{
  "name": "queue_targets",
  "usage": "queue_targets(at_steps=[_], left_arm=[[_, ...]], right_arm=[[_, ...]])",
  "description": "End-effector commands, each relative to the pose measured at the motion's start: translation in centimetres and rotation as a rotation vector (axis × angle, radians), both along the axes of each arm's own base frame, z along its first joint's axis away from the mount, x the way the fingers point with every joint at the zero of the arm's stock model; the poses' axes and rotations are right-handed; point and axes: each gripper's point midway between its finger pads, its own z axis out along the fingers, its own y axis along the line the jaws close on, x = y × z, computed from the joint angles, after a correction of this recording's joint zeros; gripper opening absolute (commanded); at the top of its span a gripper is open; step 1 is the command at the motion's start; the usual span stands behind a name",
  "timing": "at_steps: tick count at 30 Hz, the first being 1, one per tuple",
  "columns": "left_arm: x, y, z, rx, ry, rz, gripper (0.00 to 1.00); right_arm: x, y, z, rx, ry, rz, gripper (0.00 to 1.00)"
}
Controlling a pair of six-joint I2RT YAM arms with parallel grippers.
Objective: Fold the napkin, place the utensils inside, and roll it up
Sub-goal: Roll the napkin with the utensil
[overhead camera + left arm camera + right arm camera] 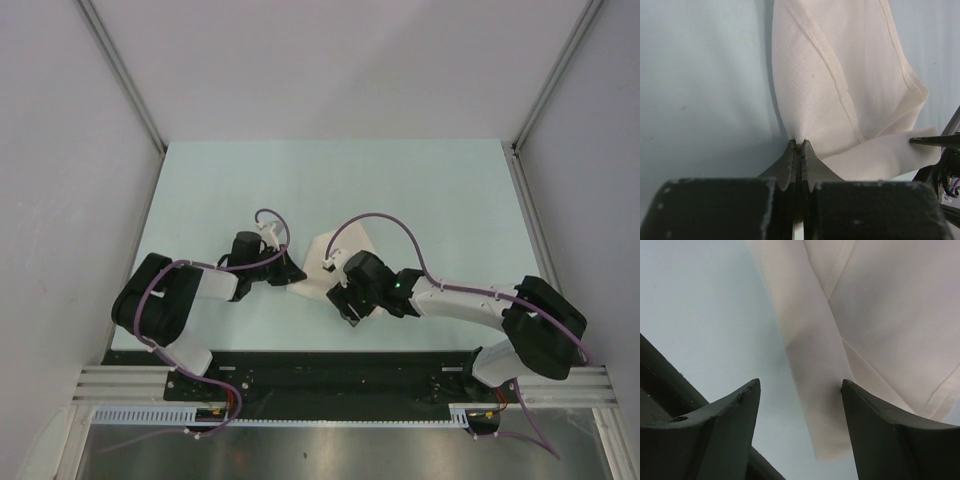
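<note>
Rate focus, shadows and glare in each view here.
Top external: even light, sharp, no glare, napkin small. Left wrist: its weave crisp, left gripper dark, soft shadow on the table beside the cloth. Right wrist: napkin slightly soft, right gripper nearly silhouetted.

No text, label, brand, number or sign can be read in any view, whether on the napkin (840,75) or the table (420,190).

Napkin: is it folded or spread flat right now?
Folded, not flat: the napkin shows overlapping layers with hems crossing, and the left gripper pinches one edge.
</note>
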Motion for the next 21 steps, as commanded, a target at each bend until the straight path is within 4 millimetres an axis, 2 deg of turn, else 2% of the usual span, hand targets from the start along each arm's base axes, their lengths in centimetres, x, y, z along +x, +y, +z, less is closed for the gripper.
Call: queue_targets(at_steps=[1, 8, 11, 12, 14, 15, 19, 20, 21], left_arm=[[-1.8, 0.4, -1.7, 0.055, 0.076, -0.019, 0.0], [-1.3, 0.1, -0.9, 0.039, 0.059, -0.02, 0.0], [-1.2, 0.1, -0.8, 0.038, 0.057, -0.019, 0.0], [-1.1, 0.1, -0.7, 0.037, 0.056, -0.017, 0.0], [-0.9, -0.1, -0.4, 0.029, 0.05, -0.016, 0.0], [-0.6, -0.2, 0.0, 0.023, 0.038, -0.015, 0.06], [1.7, -0.4, 2.5, 0.017, -0.026, 0.028, 0.32], [3.1, -0.3, 3.8, 0.026, -0.071, 0.06, 0.39], [3.5, -0.1, 4.2, 0.037, -0.075, 0.074, 0.5]], right_arm=[[0.2, -0.9, -1.4, -0.049, 0.005, -0.043, 0.71], [0.1, -0.6, -2.8, -0.088, 0.068, -0.029, 0.68], [-0.4, -0.3, -3.6, -0.095, 0.128, -0.006, 0.57], [-0.9, -0.3, -3.7, -0.093, 0.157, 0.007, 0.49], [-0.8, -0.4, -3.9, -0.088, 0.195, 0.006, 0.42], [-1.4, -0.3, -3.8, -0.072, 0.236, 0.025, 0.35], [-2.2, -0.3, -3.7, -0.004, 0.358, 0.044, 0.25], [-2.0, -0.5, -3.8, 0.012, 0.386, 0.033, 0.24], [-2.5, -0.2, -3.6, 0.046, 0.431, 0.051, 0.22]])
